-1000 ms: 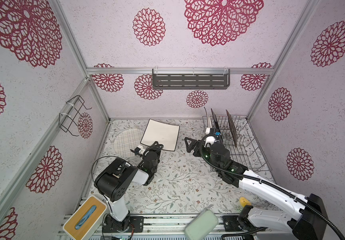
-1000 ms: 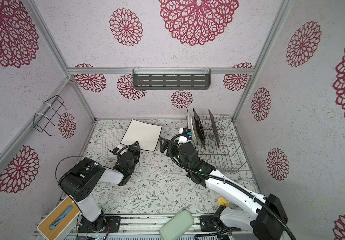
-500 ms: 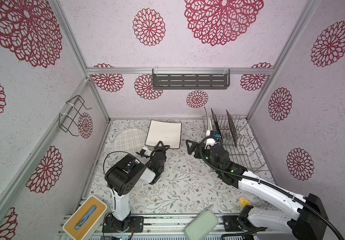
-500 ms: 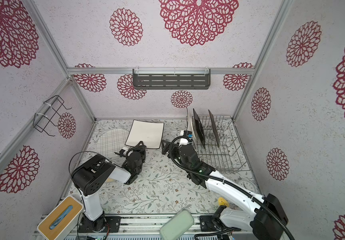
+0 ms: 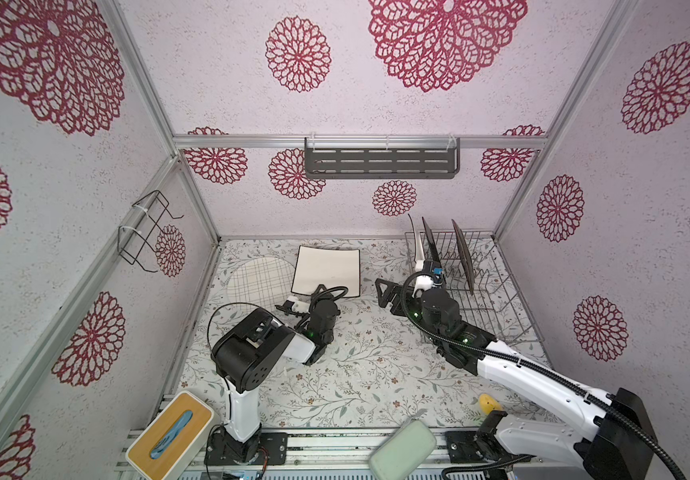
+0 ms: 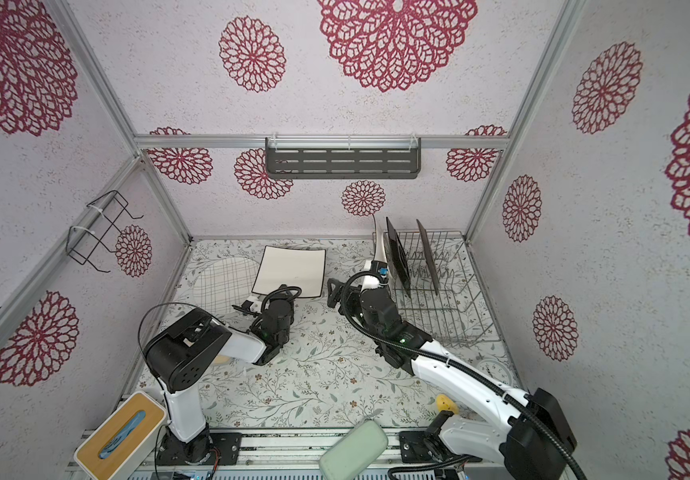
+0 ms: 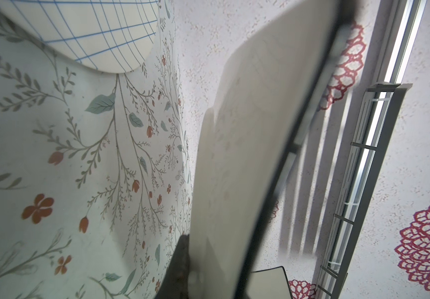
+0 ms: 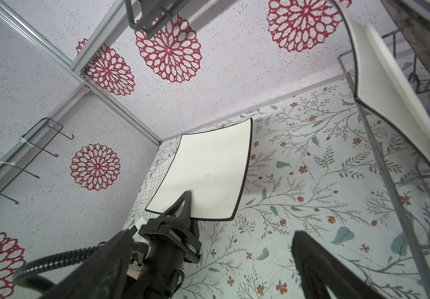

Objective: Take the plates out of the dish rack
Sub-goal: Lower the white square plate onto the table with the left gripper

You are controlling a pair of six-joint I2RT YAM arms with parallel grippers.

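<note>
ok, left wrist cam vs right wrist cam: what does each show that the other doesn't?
Left wrist only: the underside of the white black-rimmed plate, edge-on, with a dark finger against it.
Right wrist only: the dish rack holding a dark plate upright, the black wire holder, the open right gripper, and the left gripper shut on the held plate's edge.
Both: that held plate, a second black-rimmed plate, the grid plate, the grey slotted shelf, the floral table cover.

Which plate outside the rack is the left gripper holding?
The square white plate with the black rim; the left gripper is shut on its edge. The round grid-lined plate lies flat, untouched.
</note>
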